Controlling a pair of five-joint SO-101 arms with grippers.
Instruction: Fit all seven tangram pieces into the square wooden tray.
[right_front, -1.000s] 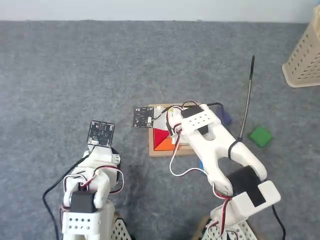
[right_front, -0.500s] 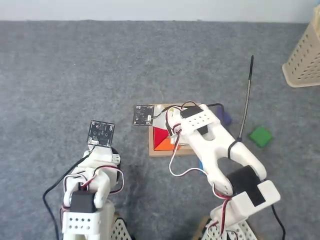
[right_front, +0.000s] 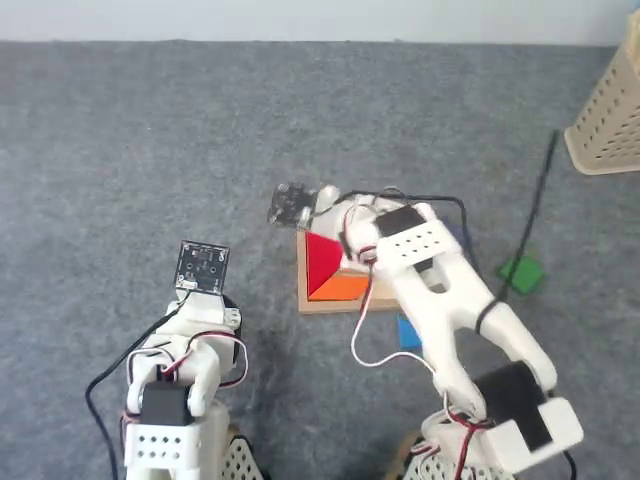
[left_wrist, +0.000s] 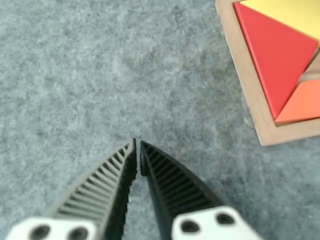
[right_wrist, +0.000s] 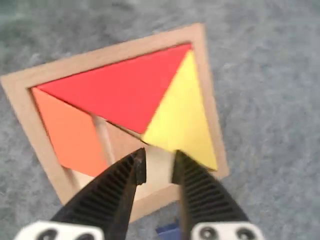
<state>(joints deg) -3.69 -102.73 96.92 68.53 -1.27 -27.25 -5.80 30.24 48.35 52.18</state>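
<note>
- Left gripper (left_wrist: 137, 146) hangs over the grey carpet (left_wrist: 75, 75), jaws closed, holding nothing
- Square wooden tray (right_front: 330, 305) holds a red triangle (right_front: 322, 262), orange piece (right_front: 342, 288) and yellow triangle (right_wrist: 182, 115)
- Right gripper (right_wrist: 157, 156) is above the tray, jaws slightly apart, empty
- Green piece (right_front: 521, 271) lies on the carpet, right of the tray

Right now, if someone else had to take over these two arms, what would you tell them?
Left gripper: shut, empty, over the grey mat beside the tray.
Right gripper: open, empty, above the tray's bare part.
Done: red triangle, yellow triangle and orange piece sit in the tray.
To do: four pieces; green piece and blue piece lie on the mat outside it.
</note>
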